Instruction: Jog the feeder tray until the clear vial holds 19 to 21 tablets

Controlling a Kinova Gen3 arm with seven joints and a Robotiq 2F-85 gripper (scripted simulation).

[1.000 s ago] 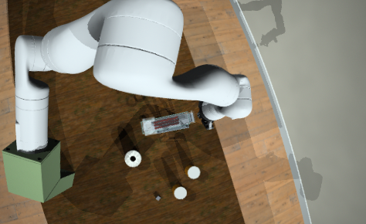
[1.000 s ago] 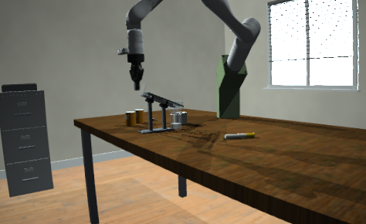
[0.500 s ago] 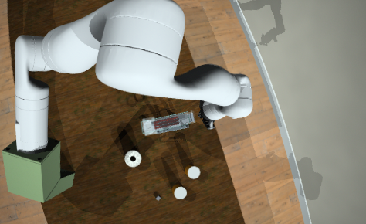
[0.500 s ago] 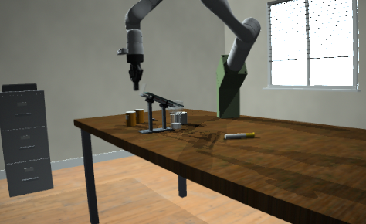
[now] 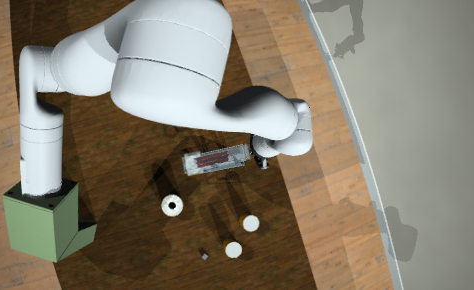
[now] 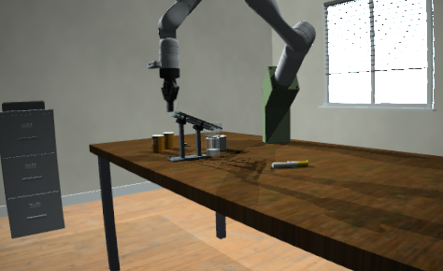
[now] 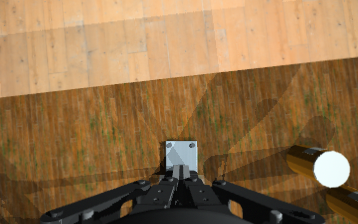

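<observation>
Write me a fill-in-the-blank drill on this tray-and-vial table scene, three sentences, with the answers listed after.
1. The gripper hovers over the raised end of the feeder tray with its fingers fully ____.
2. The two amber bottles both wear ____ caps.
3. The arm stands on a ____ pedestal at the table's corner.

Answers: closed; white; green
</observation>
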